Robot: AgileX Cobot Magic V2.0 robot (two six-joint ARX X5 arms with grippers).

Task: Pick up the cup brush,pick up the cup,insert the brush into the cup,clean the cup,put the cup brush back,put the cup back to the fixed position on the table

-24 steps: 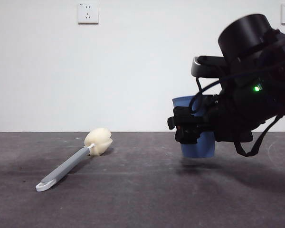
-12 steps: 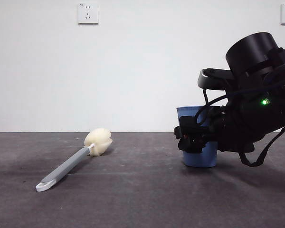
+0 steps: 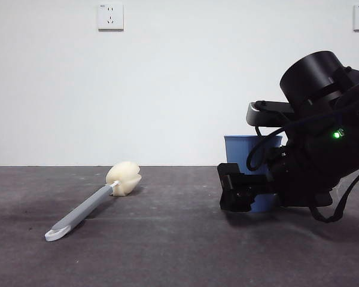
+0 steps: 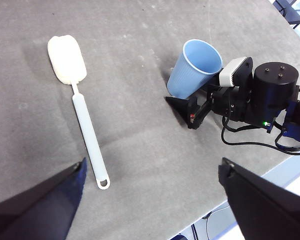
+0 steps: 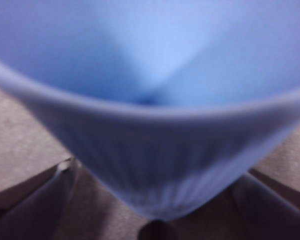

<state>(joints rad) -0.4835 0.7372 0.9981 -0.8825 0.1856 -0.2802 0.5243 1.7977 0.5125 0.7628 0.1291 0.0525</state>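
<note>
The blue ribbed cup point(image 3: 251, 149) stands upright on the dark grey table point(image 3: 167, 251), at the right. My right gripper point(image 3: 236, 191) is low at the cup's base, its jaws open on either side of it; the right wrist view shows the cup point(image 5: 150, 100) between them with a gap on each side. The cup brush point(image 3: 90, 206) lies flat on the table at the left, its cream sponge head point(image 3: 124, 177) pointing away. My left gripper point(image 4: 152, 165) is open and empty, high above the table, over both the brush point(image 4: 85, 130) and the cup point(image 4: 192, 67).
A white wall with two power sockets point(image 3: 110, 16) stands behind the table. The table's edge point(image 4: 230, 200) runs close behind the right arm in the left wrist view.
My right gripper has come down with the cup until it stands on the table, then sunk lower along the cup's side. The brush has not moved.
</note>
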